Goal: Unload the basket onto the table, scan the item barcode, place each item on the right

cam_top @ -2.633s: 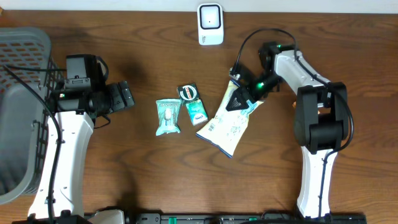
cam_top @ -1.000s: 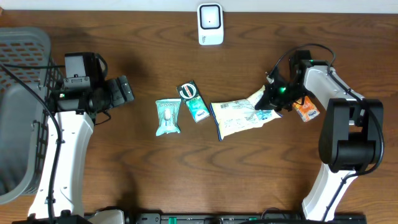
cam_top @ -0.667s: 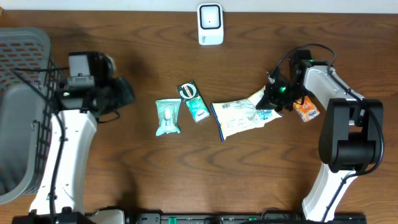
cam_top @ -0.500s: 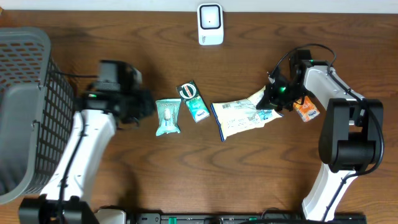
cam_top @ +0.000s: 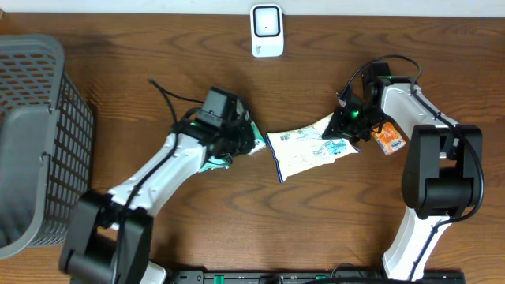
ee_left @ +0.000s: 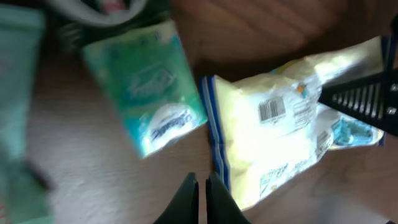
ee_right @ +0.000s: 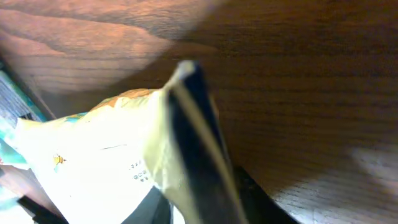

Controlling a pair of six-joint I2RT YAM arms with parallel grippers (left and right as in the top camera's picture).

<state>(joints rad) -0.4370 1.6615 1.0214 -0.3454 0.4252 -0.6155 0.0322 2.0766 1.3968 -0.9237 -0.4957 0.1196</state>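
A yellow-and-white snack bag lies flat mid-table, its barcode facing up. The white scanner stands at the far edge. My right gripper sits at the bag's right end, where the sealed edge stands between its fingers, one against each side. Nearly shut and holding nothing, my left gripper hovers at the bag's left edge, with its tips just left of the blue seam. A green packet lies right beside it.
A teal pouch is partly covered by my left arm. A small orange pack lies under the right arm. The grey basket fills the left side of the table.
My left arm has swung from beside the basket to the middle of the table, and its gripper has nearly shut. The right gripper and the bag have barely moved over the last second.
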